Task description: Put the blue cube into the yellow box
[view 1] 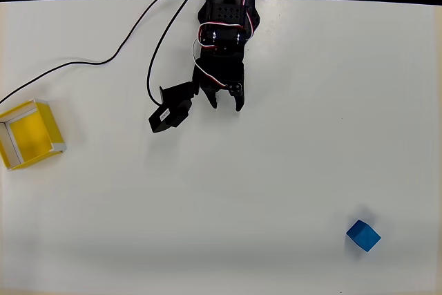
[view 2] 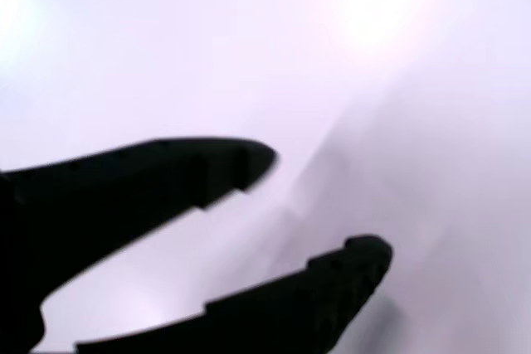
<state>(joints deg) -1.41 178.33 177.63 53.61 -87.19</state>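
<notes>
The blue cube (view 1: 363, 235) rests on the white table near the lower right of the overhead view. Far off at the left edge stands the yellow box (view 1: 29, 134), an open-topped tray with a yellow floor and pale inner walls, with nothing inside. My black gripper (view 1: 226, 103) hangs near the top middle, well apart from both, its two fingers spread with only table between them. In the wrist view the gripper (view 2: 328, 205) shows as two dark fingers with a clear gap over blurred white surface.
A black cable (view 1: 103, 60) runs across the table's upper left from the arm toward the left edge. The white table (view 1: 228, 191) ends at a dark band along the top. A black camera block (view 1: 169, 110) sticks out left of the gripper.
</notes>
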